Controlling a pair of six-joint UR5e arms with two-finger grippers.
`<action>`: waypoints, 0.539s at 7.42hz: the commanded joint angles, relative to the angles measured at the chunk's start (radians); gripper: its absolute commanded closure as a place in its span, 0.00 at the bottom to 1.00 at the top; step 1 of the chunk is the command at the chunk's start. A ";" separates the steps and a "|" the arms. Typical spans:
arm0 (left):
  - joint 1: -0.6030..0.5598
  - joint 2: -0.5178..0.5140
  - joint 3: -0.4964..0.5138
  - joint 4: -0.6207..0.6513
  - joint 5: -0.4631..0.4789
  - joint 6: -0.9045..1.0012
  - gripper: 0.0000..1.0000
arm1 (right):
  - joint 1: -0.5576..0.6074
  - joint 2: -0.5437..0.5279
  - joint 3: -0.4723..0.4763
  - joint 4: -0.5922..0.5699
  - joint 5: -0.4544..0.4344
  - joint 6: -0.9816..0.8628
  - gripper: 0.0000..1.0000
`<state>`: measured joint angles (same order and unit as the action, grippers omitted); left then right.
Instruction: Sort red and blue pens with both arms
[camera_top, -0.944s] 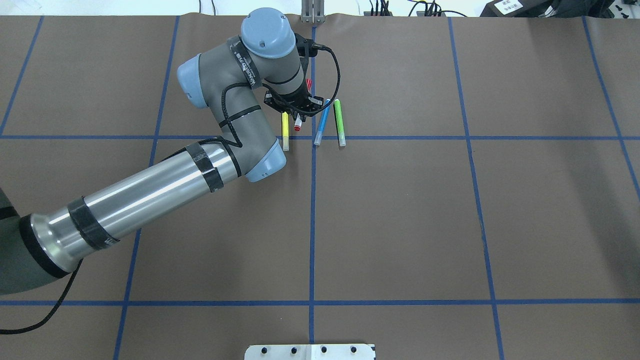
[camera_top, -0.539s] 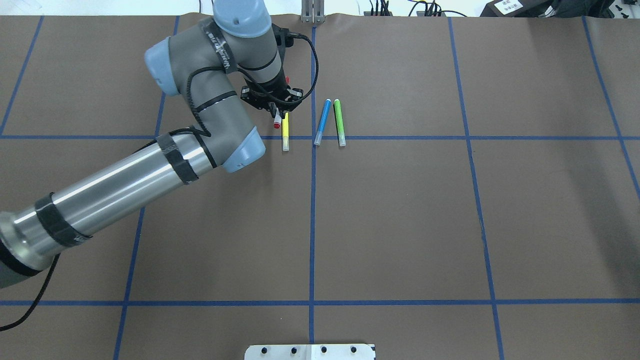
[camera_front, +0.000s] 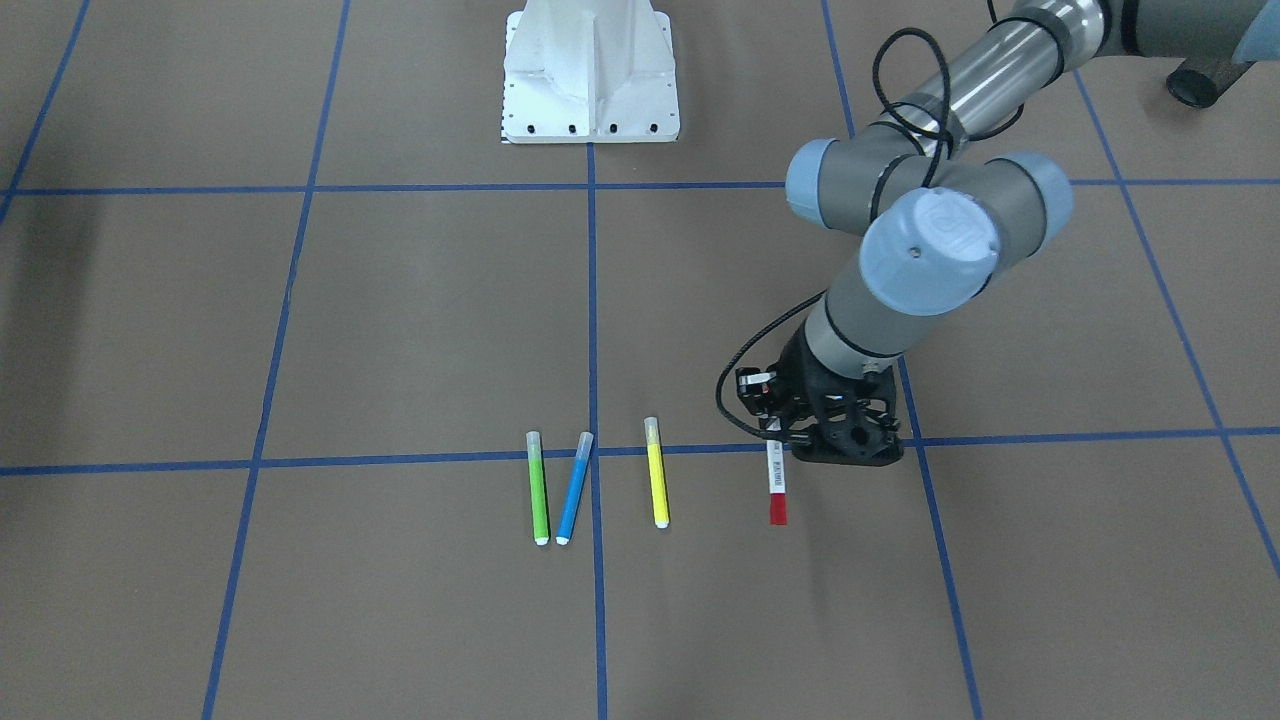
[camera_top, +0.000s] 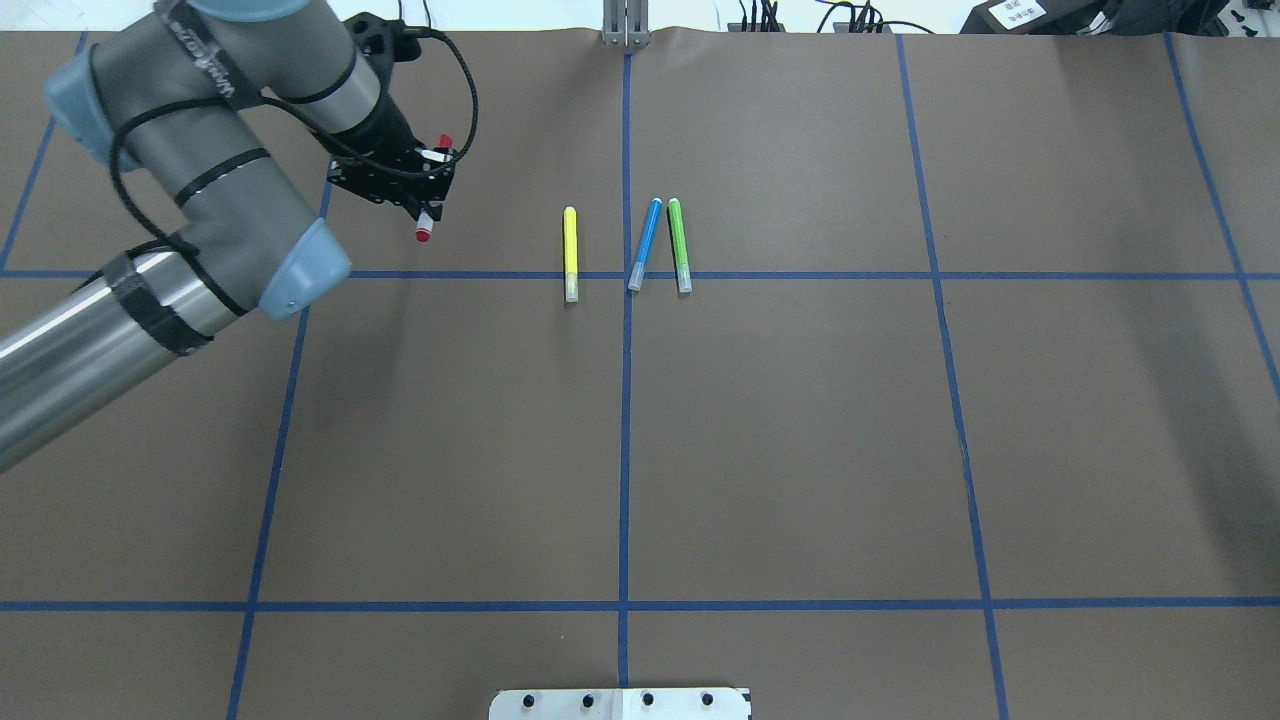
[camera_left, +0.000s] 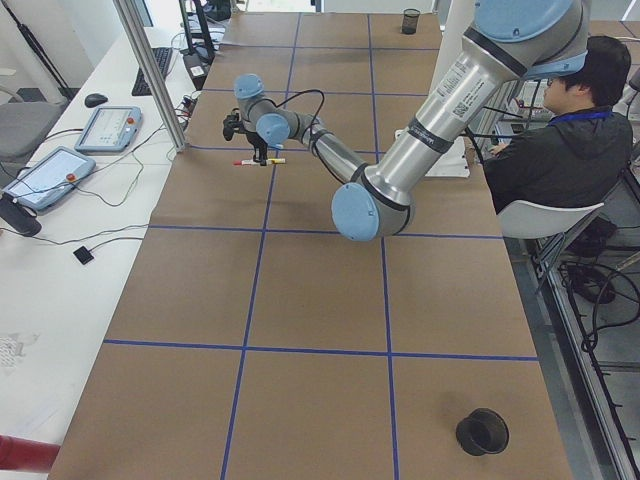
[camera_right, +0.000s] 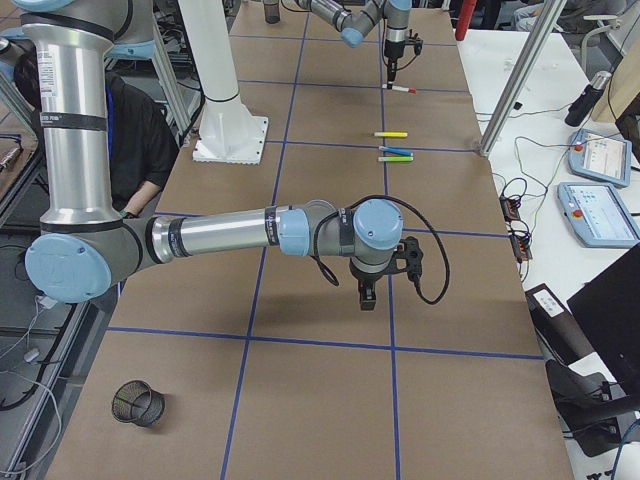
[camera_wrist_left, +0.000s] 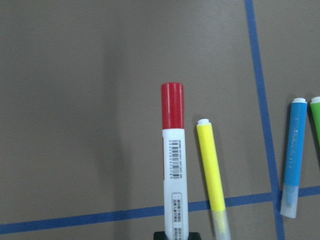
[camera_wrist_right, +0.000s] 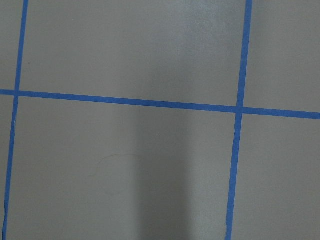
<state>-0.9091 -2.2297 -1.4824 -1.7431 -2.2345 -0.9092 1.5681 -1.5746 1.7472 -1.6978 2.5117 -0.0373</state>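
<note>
My left gripper (camera_top: 430, 190) is shut on the red pen (camera_top: 424, 232), a white barrel with a red cap. It holds the pen level, low over the brown table, left of the marker row. The wrist view shows the red pen (camera_wrist_left: 173, 165) sticking out ahead of the jaws. From across the table, the left gripper (camera_front: 776, 442) grips the red pen (camera_front: 775, 482) near its back end. The blue pen (camera_top: 645, 243) lies on the table between two other markers. My right gripper (camera_right: 367, 296) hovers over bare table far from the pens; I cannot tell if it is open or shut.
A yellow marker (camera_top: 570, 255) and a green marker (camera_top: 679, 245) lie on either side of the blue pen. The white pedestal (camera_front: 590, 70) stands at the robot's side. A black mesh cup (camera_right: 138, 402) sits near one table corner. A seated person (camera_left: 570, 150) is beside the table.
My left arm has swung to the left with the red pen in its grip, from beside the yellow marker to well clear of the row. The other markers have not moved.
</note>
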 joint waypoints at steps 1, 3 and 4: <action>-0.062 0.207 -0.179 -0.001 -0.054 0.003 1.00 | -0.002 -0.001 0.005 0.000 0.022 0.008 0.00; -0.092 0.425 -0.370 0.001 -0.077 0.004 1.00 | -0.002 -0.002 0.008 0.001 0.027 0.027 0.00; -0.123 0.518 -0.430 0.001 -0.080 0.028 1.00 | -0.002 -0.004 0.006 0.001 0.027 0.025 0.00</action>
<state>-1.0018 -1.8363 -1.8202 -1.7427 -2.3079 -0.8995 1.5662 -1.5768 1.7535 -1.6968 2.5370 -0.0138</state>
